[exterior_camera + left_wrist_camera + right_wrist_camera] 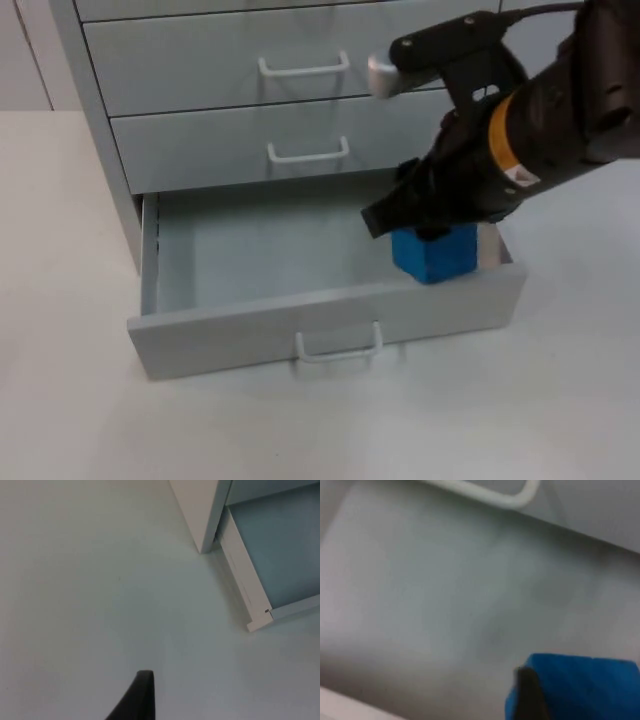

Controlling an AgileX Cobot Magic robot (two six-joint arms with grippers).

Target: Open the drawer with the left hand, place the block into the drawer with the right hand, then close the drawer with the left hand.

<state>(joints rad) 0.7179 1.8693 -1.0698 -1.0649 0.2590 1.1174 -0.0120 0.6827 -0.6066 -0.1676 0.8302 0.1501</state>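
Right claw grips blue block inside open drawer; left claw state unclear.

1 blue block, 1 open drawer, approx 3 shut drawers above, 3 handles seen.

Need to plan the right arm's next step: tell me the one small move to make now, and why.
Probably lower a little and open the fingers. The right gripper holds the blue block over the right end of the open drawer, inside its front wall, so the block should land inside. The left gripper waits over the table beside the cabinet.
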